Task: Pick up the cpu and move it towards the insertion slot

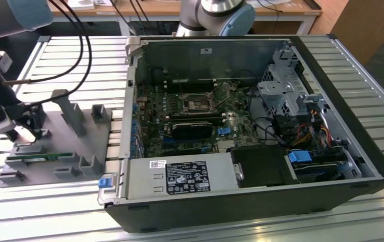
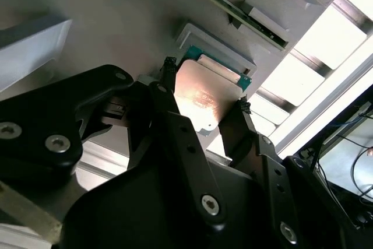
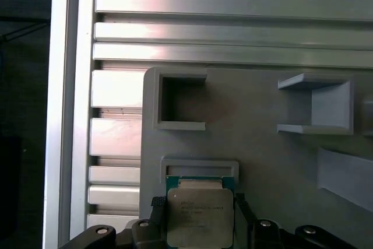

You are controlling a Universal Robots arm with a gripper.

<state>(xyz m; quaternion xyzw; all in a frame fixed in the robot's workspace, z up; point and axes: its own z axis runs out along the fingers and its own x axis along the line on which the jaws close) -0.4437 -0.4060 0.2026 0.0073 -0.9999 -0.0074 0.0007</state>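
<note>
At the grey tray [image 1: 57, 143] on the exterior view's left, well apart from the motherboard socket [image 1: 195, 103], apparently pinching the cpu [image 3: 200, 214] by two opposite edges with the gripper [image 2: 206, 86] narrowed onto it; cannot tell if lifted clear of its nest [image 3: 199, 166]. Probably light, stiff, thin, slick on the metal lid and fragile underneath; best held by those side edges only, level, gentle squeeze.

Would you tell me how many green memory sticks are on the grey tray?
1. The memory stick lies along the grey tray's near edge in the exterior view, apart from the cpu. Others may be hidden.
</note>
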